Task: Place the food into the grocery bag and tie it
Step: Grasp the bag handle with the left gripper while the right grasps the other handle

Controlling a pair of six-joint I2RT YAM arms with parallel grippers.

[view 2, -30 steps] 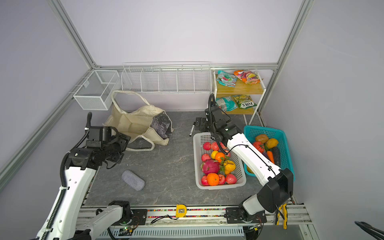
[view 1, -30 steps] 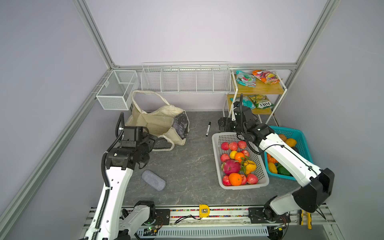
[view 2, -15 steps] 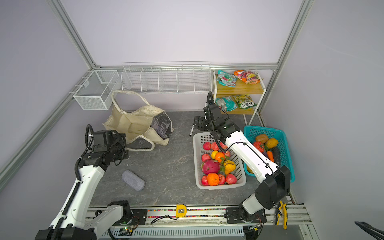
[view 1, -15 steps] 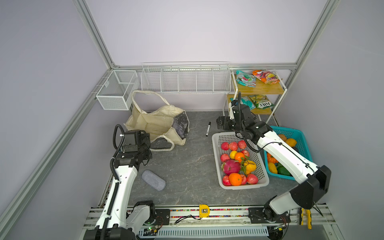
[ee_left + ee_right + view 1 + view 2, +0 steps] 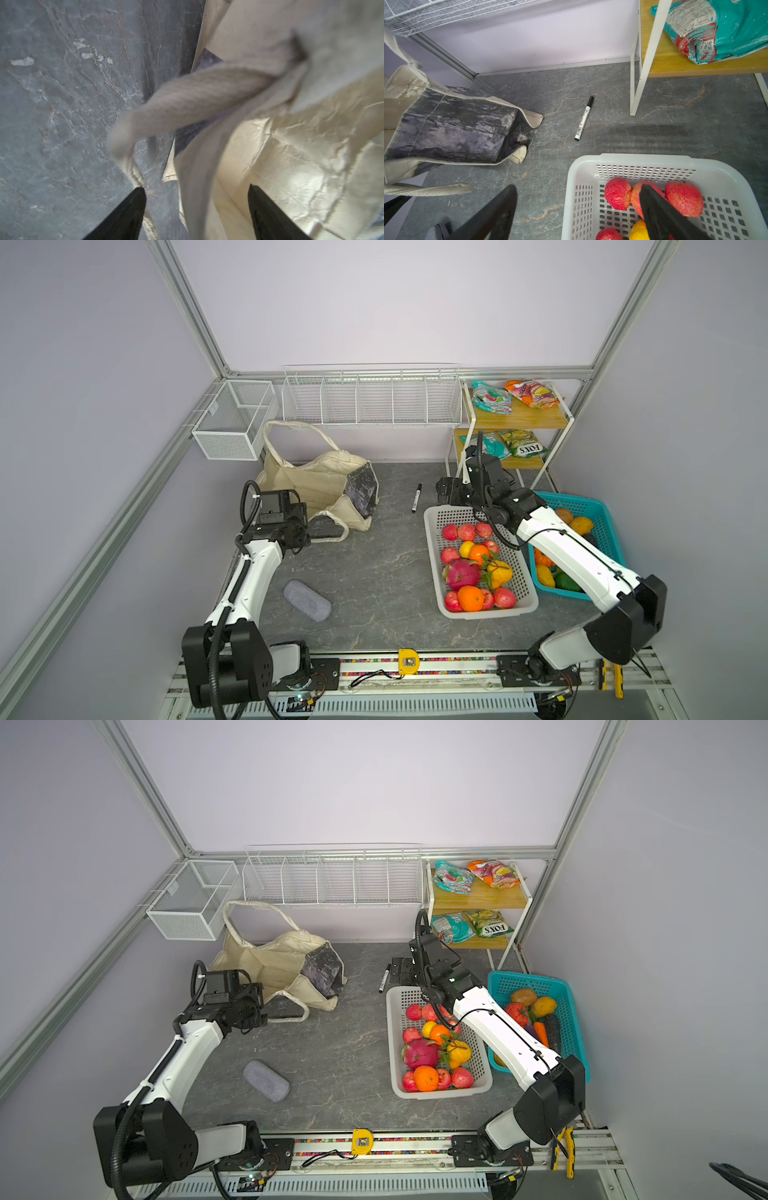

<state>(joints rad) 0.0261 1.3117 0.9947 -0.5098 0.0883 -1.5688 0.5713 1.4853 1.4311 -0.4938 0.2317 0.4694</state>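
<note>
Cream grocery bag one, snack packets four; left end effector and right end effector open.

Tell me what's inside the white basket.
Red apples, oranges, a lemon, a pink dragon fruit and a leafy yellow fruit fill the white basket. The right arm hides its far right corner.

A black marker lies on the grey counter beside a white basket; a grey fabric case lies well apart.
</note>
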